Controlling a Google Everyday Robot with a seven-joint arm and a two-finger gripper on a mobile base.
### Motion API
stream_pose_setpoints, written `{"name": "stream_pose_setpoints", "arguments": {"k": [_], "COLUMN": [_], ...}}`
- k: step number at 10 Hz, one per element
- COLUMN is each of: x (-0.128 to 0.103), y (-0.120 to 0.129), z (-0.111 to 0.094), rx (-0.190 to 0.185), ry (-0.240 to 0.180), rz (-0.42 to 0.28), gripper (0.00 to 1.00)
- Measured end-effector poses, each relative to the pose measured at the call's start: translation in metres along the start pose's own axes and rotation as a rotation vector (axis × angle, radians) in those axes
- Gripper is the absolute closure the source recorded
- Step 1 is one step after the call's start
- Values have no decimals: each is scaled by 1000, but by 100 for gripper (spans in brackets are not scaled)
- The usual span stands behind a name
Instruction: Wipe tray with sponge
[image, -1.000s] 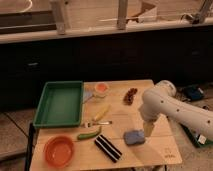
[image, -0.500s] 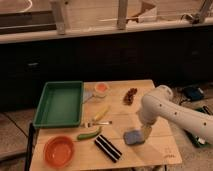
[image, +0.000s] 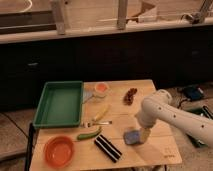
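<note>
Camera view: your end effector (image: 145, 135) is low in the lower right of the frame, just above the desk (image: 162, 150), jaws apart and gripping nothing. The sponge (image: 131, 137) lies on the desk just to its left, touching or nearly so; I can't tell which. Its long axis looks to run roughly across the frame, though that's a hard call. The tray (image: 60, 105) sits well apart at the left middle of the frame, its long side running up the frame. My read: a small shift left and down onto the sponge, then a long carry up-left to the tray.
</note>
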Motion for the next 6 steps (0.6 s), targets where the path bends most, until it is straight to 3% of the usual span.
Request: {"name": "stream_pose_setpoints", "arguments": {"k": [6], "x": [0], "y": [3], "z": [15], "rx": [-13], "ry": [-13], "rz": [-14], "gripper": [20]}}
